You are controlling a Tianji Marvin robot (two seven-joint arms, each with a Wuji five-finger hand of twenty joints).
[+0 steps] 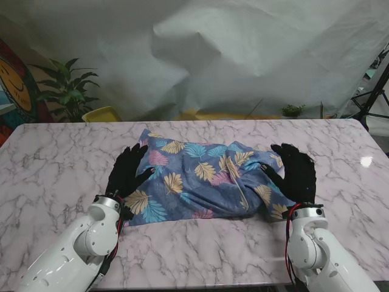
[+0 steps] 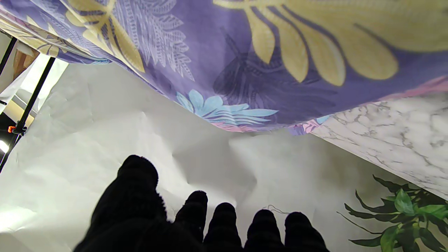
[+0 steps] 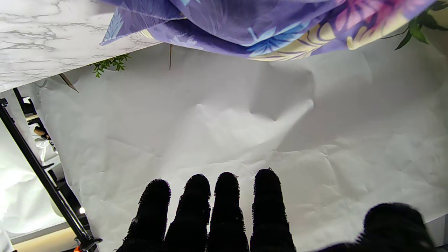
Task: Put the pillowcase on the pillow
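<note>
A purple pillowcase with yellow, blue and pink leaf print lies bulging on the marble table, so the pillow seems to be inside it; no bare pillow shows. My left hand, in a black glove, hovers with fingers spread over the pillowcase's left end. My right hand hovers the same way over its right end. Neither holds cloth. In the left wrist view the pillowcase shows across the top of the picture. The right wrist view shows the pillowcase and straight fingers.
A white paper backdrop hangs behind the table. A potted plant and a yellow object stand beyond the far left edge, and a black tripod stands at the far right.
</note>
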